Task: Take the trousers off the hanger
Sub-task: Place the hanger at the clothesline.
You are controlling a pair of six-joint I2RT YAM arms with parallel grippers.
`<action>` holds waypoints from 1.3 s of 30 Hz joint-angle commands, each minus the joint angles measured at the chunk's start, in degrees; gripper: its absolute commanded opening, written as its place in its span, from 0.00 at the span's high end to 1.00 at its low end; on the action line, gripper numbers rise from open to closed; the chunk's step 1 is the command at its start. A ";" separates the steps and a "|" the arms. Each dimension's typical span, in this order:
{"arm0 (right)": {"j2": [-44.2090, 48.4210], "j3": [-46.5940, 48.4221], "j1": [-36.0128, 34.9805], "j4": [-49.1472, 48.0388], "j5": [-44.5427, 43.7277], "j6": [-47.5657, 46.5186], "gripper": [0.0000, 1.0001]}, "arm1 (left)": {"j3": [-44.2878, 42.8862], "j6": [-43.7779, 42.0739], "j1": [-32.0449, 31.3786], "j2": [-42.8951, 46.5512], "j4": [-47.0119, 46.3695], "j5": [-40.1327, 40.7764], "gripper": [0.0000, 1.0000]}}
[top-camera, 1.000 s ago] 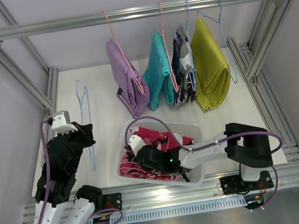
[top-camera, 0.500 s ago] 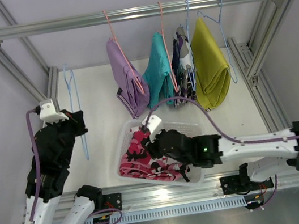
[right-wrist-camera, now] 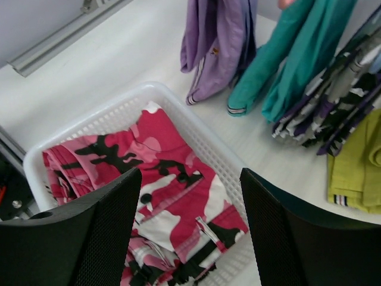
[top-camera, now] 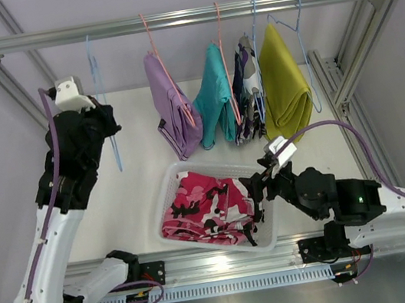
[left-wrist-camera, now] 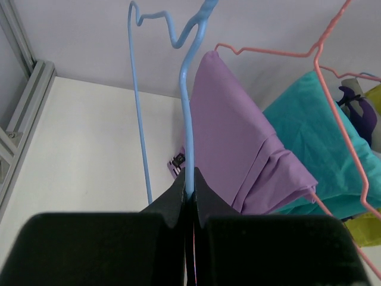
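Trousers: pink camo pair (right-wrist-camera: 161, 167) lies in white basket (right-wrist-camera: 196, 128) on bench (top-camera: 137, 131). Lilac pair (top-camera: 173, 114), teal pair (top-camera: 214, 95), purple camo pair (top-camera: 245, 90) and mustard pair (top-camera: 284, 83) hang from rail (top-camera: 180, 18). L hand (left-wrist-camera: 189, 179) clamped on blue hanger (left-wrist-camera: 186, 131), hook at rail lvl, can't tell if hooked. R hand (right-wrist-camera: 189, 179) fingers apart, above basket's right rim.

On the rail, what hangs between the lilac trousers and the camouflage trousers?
The teal trousers, seen in the top external view between the lilac trousers and the camouflage trousers.
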State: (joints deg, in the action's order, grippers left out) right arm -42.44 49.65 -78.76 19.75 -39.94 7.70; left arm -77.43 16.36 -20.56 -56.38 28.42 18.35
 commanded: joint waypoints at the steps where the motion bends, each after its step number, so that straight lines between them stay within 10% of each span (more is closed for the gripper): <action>1: 1.65 -0.34 -0.08 2.31 -2.25 -0.50 0.27 | -5.27 -1.51 0.69 -2.50 -2.50 1.34 1.00; 39: 1.04 -1.57 -0.16 1.96 -4.88 -0.67 0.27 | -23.38 2.97 16.60 -26.77 0.92 -13.51 1.00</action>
State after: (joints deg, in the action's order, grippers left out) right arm -41.36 48.45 -78.81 23.62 -43.35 7.66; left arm -97.06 18.13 -4.62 -82.94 30.72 6.68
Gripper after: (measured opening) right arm 0.737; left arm 0.011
